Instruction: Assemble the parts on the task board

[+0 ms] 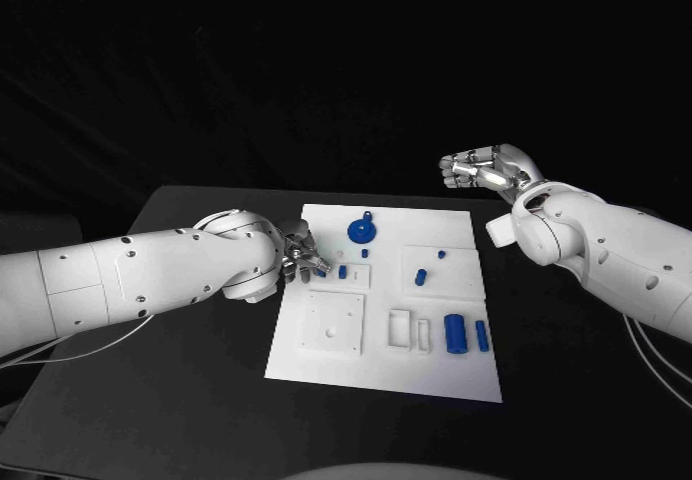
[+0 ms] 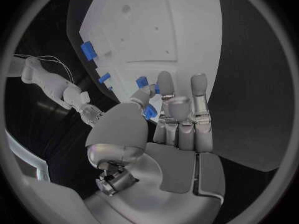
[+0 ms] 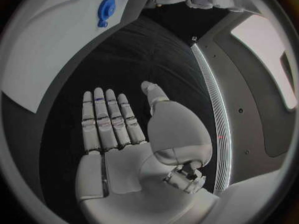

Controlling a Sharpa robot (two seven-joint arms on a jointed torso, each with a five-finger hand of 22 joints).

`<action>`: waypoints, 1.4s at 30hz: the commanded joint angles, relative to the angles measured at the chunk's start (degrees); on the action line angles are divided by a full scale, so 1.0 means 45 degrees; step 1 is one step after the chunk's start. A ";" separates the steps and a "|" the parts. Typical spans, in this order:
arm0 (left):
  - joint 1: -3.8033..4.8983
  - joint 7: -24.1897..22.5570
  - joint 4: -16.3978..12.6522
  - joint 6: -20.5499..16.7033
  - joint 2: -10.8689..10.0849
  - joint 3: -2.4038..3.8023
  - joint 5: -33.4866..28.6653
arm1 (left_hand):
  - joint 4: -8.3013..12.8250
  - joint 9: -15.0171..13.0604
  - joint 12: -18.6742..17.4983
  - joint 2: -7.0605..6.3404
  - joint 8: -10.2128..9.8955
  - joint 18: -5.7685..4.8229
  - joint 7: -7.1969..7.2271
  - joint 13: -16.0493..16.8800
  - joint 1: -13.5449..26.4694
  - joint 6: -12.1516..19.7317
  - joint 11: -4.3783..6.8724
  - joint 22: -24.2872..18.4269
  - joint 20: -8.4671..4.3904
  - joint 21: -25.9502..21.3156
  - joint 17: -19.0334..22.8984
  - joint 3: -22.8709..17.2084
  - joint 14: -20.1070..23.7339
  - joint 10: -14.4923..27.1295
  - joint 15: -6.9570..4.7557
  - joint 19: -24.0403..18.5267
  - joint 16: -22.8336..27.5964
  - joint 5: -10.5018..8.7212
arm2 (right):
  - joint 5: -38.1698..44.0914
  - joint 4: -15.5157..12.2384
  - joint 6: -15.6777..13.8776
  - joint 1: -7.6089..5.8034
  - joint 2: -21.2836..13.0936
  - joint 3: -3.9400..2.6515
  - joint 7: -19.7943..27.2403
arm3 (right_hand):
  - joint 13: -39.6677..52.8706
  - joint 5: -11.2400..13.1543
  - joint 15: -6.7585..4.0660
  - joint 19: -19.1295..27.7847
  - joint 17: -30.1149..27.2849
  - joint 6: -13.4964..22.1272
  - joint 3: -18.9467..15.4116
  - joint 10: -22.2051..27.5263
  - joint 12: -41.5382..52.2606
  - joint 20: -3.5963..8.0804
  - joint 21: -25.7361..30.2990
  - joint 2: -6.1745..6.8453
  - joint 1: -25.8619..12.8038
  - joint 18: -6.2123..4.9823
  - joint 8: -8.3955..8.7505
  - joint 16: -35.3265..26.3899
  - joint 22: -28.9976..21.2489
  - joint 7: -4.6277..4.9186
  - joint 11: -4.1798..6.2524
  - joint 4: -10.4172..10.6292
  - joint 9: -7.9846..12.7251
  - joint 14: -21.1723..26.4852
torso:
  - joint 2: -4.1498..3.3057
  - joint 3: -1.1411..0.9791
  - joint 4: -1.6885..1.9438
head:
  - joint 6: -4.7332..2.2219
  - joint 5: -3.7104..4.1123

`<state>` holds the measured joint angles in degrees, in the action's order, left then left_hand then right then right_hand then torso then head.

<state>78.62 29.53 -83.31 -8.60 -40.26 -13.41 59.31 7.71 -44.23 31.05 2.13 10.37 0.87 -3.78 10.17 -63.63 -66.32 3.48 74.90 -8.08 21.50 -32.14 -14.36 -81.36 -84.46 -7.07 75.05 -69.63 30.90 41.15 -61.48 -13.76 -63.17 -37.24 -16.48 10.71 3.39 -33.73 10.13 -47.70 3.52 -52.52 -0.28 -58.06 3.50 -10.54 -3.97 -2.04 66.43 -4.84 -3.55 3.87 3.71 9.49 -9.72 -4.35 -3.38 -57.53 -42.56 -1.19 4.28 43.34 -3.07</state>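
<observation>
Table (image 1: 188,400): black, and the whole setup is carried on it.

Task board (image 1: 433,375): white plate laid flat mid-table, with square and slot-shaped recesses seen near its front. Most of those look unfilled, so the job is judged to be at an early stage.

Right hand (image 1: 486,167): held up off the table, close to the board's far right corner. In the right wrist view the fingers (image 3: 106,119) are stretched out flat and nothing is gripped, so it's released and idle.

Left hand (image 1: 303,256): parked at the board's left edge. A small blue part (image 2: 149,111) is pinched between thumb and fingertips in the left wrist view, so this is taken to be the piece in play, probably not seated yet.

Blue gear (image 1: 362,232): lying loose near the board's far edge, untouched.

Blue cylinders (image 1: 456,333): two side by side at the front right, lying down rather than standing in anything.

Small blue pegs (image 1: 420,276): a couple scattered mid-board; whether any is already seated can't be told.

Left to do: pretty much everything, as far as can be judged.
</observation>
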 commanded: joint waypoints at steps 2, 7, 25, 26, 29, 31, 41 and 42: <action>-0.0165 0.0124 -0.0063 0.0833 0.0054 -0.0110 -0.0041 | 0.0516 0.0055 0.0023 0.0039 -0.0019 0.0161 0.1072 -0.0030 0.0020 -0.1047 0.0142 0.0218 0.0033 0.0052 0.0062 -0.0608 0.0050 -0.0531 -0.0083 -0.0051 0.0047 0.0038 | 0.0021 -0.0026 0.0199 0.0008 -0.0010 -0.0004 0.0092 | -0.0018 -0.0040 0.0001 0.0001 -0.0019 0.0001 -0.0027 0.0078 -0.0029 -0.0013 -0.0014 0.0048 0.0038 -0.0245 0.0050 -0.0085 -0.0017 0.0021 -0.0012 0.0056 0.0014 0.0048 | -0.0001 0.0008 0.0011 | 0.0013 0.0025; -0.0165 0.0106 -0.0059 0.0937 0.0047 -0.0110 -0.0043 | 0.0353 0.0674 0.0008 -0.0090 -0.0236 0.0157 0.1048 -0.0037 -0.0029 -0.1143 0.0114 0.0212 0.0043 0.0013 0.0127 -0.0500 0.0049 -0.0532 -0.0079 -0.0054 0.0100 -0.0060 | 0.0021 -0.0024 0.0200 0.0011 -0.0013 -0.0004 0.0093 | -0.0018 -0.0040 0.0001 0.0001 -0.0019 0.0001 -0.0027 0.0078 -0.0029 -0.0013 -0.0014 0.0048 0.0038 -0.0245 0.0050 -0.0085 -0.0017 0.0021 -0.0012 0.0056 0.0014 0.0048 | 0.0003 0.0011 0.0008 | 0.0017 0.0030; -0.0165 0.0047 0.0023 0.0736 0.0065 -0.0110 -0.0063 | -0.1165 0.1226 -0.0125 -0.1050 -0.0120 -0.0039 0.1151 -0.0064 -0.0071 -0.1059 0.0146 0.0192 -0.0091 -0.0307 0.0408 0.0111 0.0083 -0.0526 -0.0161 0.0082 0.0266 -0.0215 | 0.0021 -0.0016 0.0177 0.0015 -0.0024 -0.0004 0.0084 | -0.0018 -0.0040 0.0001 0.0001 -0.0019 0.0001 -0.0027 0.0078 -0.0029 -0.0013 -0.0014 0.0048 0.0038 -0.0245 0.0050 -0.0085 -0.0017 0.0021 -0.0012 0.0056 0.0014 0.0048 | 0.0006 0.0011 0.0001 | 0.0024 0.0042; -0.0165 0.0050 0.0028 0.0729 0.0067 -0.0110 -0.0063 | -0.1234 0.1233 -0.0120 -0.1069 -0.0113 -0.0043 0.1154 -0.0060 -0.0091 -0.1059 0.0149 0.0198 -0.0094 -0.0313 0.0407 0.0124 0.0087 -0.0527 -0.0161 0.0094 0.0262 -0.0218 | 0.0021 -0.0015 0.0175 0.0015 -0.0024 -0.0004 0.0082 | -0.0018 -0.0038 0.0001 0.0005 -0.0018 -0.0005 -0.0028 0.0078 -0.0028 -0.0014 -0.0014 0.0038 0.0044 -0.0246 0.0048 -0.0085 -0.0017 0.0019 -0.0010 0.0062 0.0014 0.0048 | 0.0006 0.0012 -0.0001 | 0.0017 0.0041; -0.0165 0.0054 0.0043 0.0710 0.0071 -0.0110 -0.0062 | -0.1406 0.1257 -0.0115 -0.1133 -0.0094 -0.0052 0.1156 -0.0052 -0.0161 -0.1063 0.0150 0.0205 -0.0098 -0.0341 0.0404 0.0157 0.0081 -0.0528 -0.0166 0.0117 0.0249 -0.0225 | 0.0021 -0.0011 0.0172 0.0015 -0.0023 -0.0004 0.0081 | -0.0018 -0.0035 0.0002 0.0011 -0.0018 -0.0013 -0.0028 0.0077 -0.0027 -0.0015 -0.0014 0.0026 0.0052 -0.0246 0.0046 -0.0084 -0.0017 0.0018 -0.0008 0.0068 0.0013 0.0048 | 0.0007 0.0012 0.0004 | 0.0010 0.0041; -0.0165 0.0054 0.0056 0.0691 0.0073 -0.0110 -0.0062 | -0.1467 0.1259 -0.0103 -0.1156 -0.0088 -0.0051 0.1164 -0.0047 -0.0133 -0.1069 0.0151 0.0204 -0.0100 -0.0349 0.0402 0.0187 0.0083 -0.0527 -0.0168 0.0115 0.0245 -0.0240 | 0.0021 -0.0008 0.0172 0.0015 -0.0022 -0.0004 0.0082 | -0.0018 -0.0035 0.0002 0.0011 -0.0018 -0.0013 -0.0028 0.0077 -0.0027 -0.0015 -0.0014 0.0026 0.0052 -0.0246 0.0046 -0.0084 -0.0017 0.0018 -0.0008 0.0068 0.0013 0.0048 | 0.0007 0.0010 0.0004 | 0.0009 0.0043; -0.0165 0.0047 0.0115 0.0593 0.0084 -0.0110 -0.0061 | -0.1847 0.1278 -0.0087 -0.1271 -0.0054 -0.0064 0.1175 -0.0034 -0.0201 -0.1086 0.0156 0.0207 -0.0110 -0.0384 0.0401 0.0291 0.0087 -0.0525 -0.0175 0.0141 0.0235 -0.0277 | 0.0021 0.0004 0.0198 0.0018 -0.0011 -0.0004 0.0089 | -0.0018 -0.0035 0.0002 0.0011 -0.0018 -0.0013 -0.0028 0.0077 -0.0027 -0.0015 -0.0014 0.0026 0.0052 -0.0246 0.0046 -0.0084 -0.0017 0.0018 -0.0008 0.0068 0.0013 0.0048 | 0.0002 0.0005 0.0003 | 0.0012 0.0053; -0.0165 0.0050 0.0123 0.0591 0.0084 -0.0110 -0.0061 | -0.1865 0.1279 -0.0089 -0.1279 -0.0054 -0.0065 0.1175 -0.0034 -0.0194 -0.1086 0.0157 0.0208 -0.0112 -0.0383 0.0402 0.0300 0.0087 -0.0526 -0.0176 0.0144 0.0236 -0.0277 | 0.0021 0.0004 0.0200 0.0018 -0.0011 -0.0004 0.0089 | -0.0018 -0.0035 0.0002 0.0011 -0.0018 -0.0013 -0.0028 0.0077 -0.0027 -0.0015 -0.0014 0.0026 0.0052 -0.0246 0.0046 -0.0084 -0.0017 0.0018 -0.0008 0.0068 0.0013 0.0048 | 0.0002 0.0004 0.0003 | 0.0012 0.0053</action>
<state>78.50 29.46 -82.66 -7.96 -40.14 -13.48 59.56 -0.40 -42.74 30.82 -3.12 10.15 0.87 -1.21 9.94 -64.60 -68.88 3.60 74.92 -8.50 20.13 -30.35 -12.97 -80.87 -84.59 -7.55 75.47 -68.56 29.89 41.15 -61.42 -13.72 -63.12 -37.31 -16.48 10.69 3.39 -33.73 10.13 -47.70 3.52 -52.52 -0.29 -58.06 3.50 -10.54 -3.97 -2.04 66.43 -4.84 -3.55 3.87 3.71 9.49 -9.72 -4.35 -3.39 -57.53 -42.53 -1.14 4.30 43.36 -2.82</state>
